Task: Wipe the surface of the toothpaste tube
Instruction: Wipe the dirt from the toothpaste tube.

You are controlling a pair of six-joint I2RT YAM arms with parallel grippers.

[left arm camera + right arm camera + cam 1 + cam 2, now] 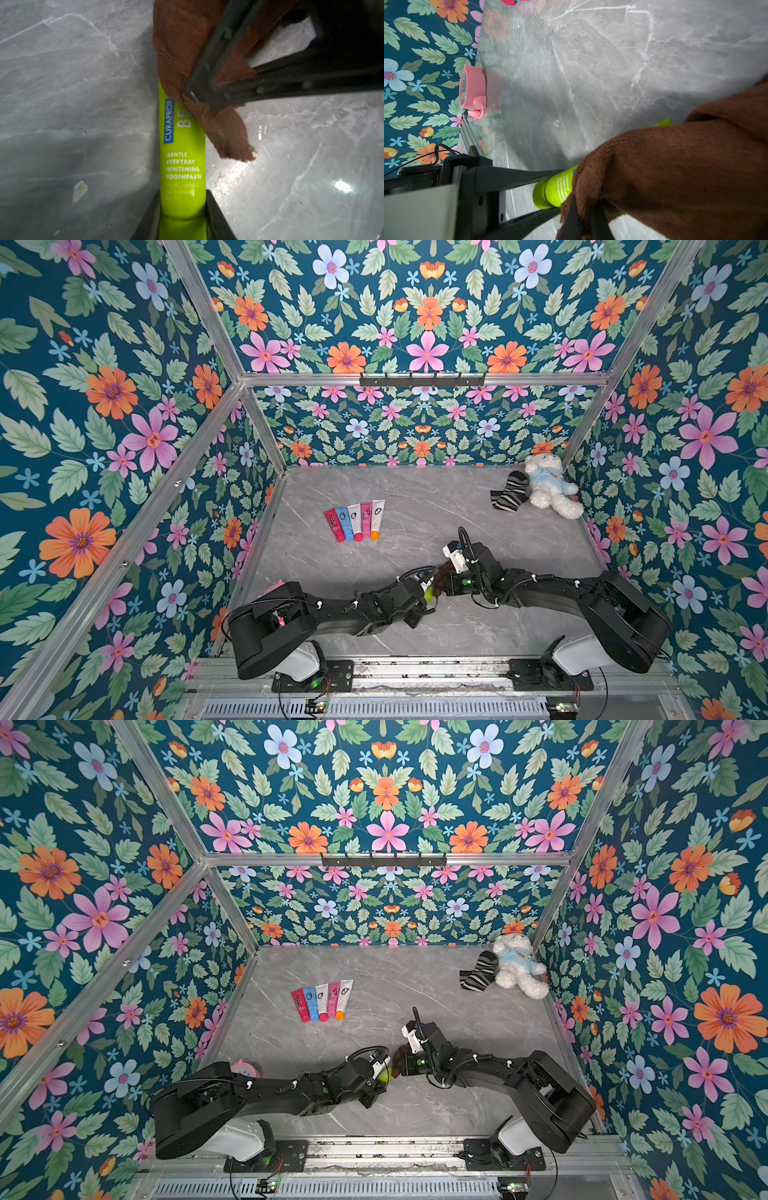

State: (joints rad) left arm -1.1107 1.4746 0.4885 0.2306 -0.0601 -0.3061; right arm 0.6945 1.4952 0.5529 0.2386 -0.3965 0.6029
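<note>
Surface: a glossy grey marble-patterned table point(415, 497) with pale veins; the wrist views show a few small specks on it.
Room: floral wallpaper point(124, 406) on three sides, with orange, pink and blue flowers on dark teal. It is held in an aluminium frame point(232, 344), and a black hook rail point(422, 380) sits on the back cross-bar.
Far left: a row of five tubes point(355, 519) lying side by side, caps toward the robot.
Far right corner: a white teddy bear point(548, 485) lying by the wall, with a striped sock point(509, 491) against it.
Near left edge: a pink toy cup point(473, 91) standing upright by the wall.
Left arm point(332, 610): stretched low from its base toward the table's front middle.
Right arm point(540, 585): reaching in from the opposite side, wrist bent down — in both top views the two grippers meet.
Left gripper point(182, 199): part-closed, one finger on each side of the tube's cap end, clamping it.
Toothpaste tube point(182, 162): lime green, held by the left gripper over the front middle of the table and pointing toward the right gripper. I cannot tell whether it touches the table.
Right gripper point(584, 220): pinched tight on a brown cloth point(675, 166).
Cloth: draped over the tube's far end and covering part of the print — a frayed corner hangs beside the tube.
</note>
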